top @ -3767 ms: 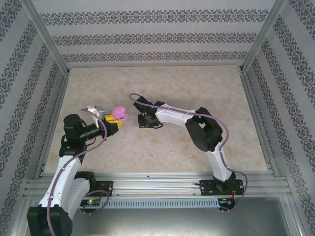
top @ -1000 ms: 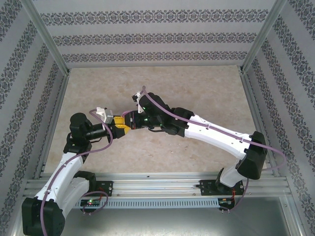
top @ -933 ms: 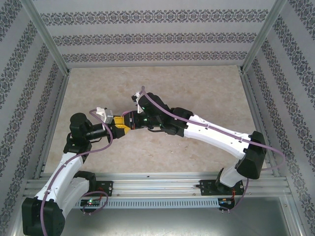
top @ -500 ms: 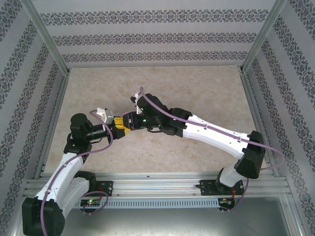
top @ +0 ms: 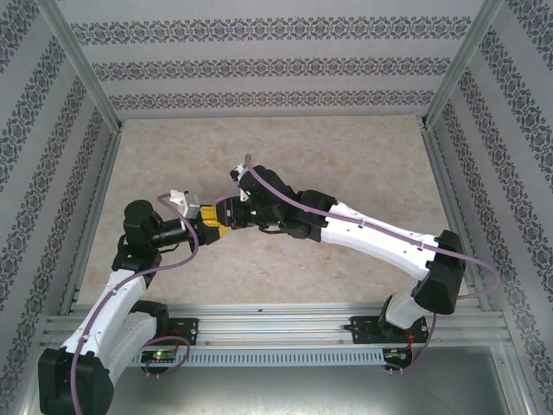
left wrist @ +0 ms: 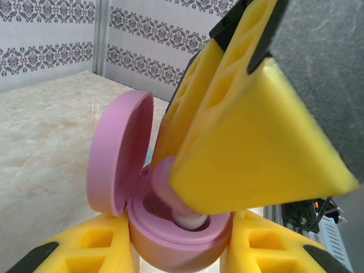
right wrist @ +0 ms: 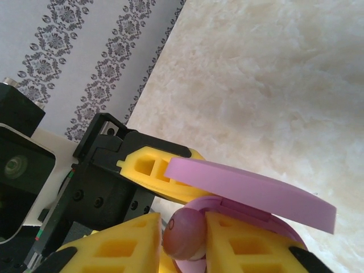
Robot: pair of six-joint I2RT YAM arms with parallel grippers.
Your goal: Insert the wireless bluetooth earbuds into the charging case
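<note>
Step in hand: seating an earbud in the case, done in mid-air between the two arms. The left claw [top: 216,220] is clenched on the charging case [left wrist: 170,244], with a yellow finger on each side of the pink base. It holds the case up off the tabletop [top: 346,156] at centre-left of the top view. The case is open. Its lid [left wrist: 116,153] stands hinged up at the left of the left wrist frame, and in the right wrist view it reads as a flat pink slab across the middle.

The right claw [right wrist: 183,253] is grasping the earbud [right wrist: 185,234]. The bud sits between the two yellow fingers at bottom centre of the right wrist frame, touching both as far as that view shows. In the left wrist view the bud is down inside the case mouth with its pale tip at the well, and one big right finger covers its top. Whether it is fully seated cannot be told, because the finger hides it.

Looks: the bud is tiny, rounded and glossy pink-purple with a whitish tip, much smaller than the oval case. The case is a smooth pink clamshell with a darker recess inside beside the bud. Whether that recess is a second well can't be made out.

Judgement: insertion looks nearly done for this bud. The next move likely calls for letting go without dragging the bud back out, then lifting the right claw clear of the lid while the left claw holds the case steady. Risks: the bud could stick to a pad or tip sideways out of the well, and the lid is close to the right finger and could get knocked.
</note>
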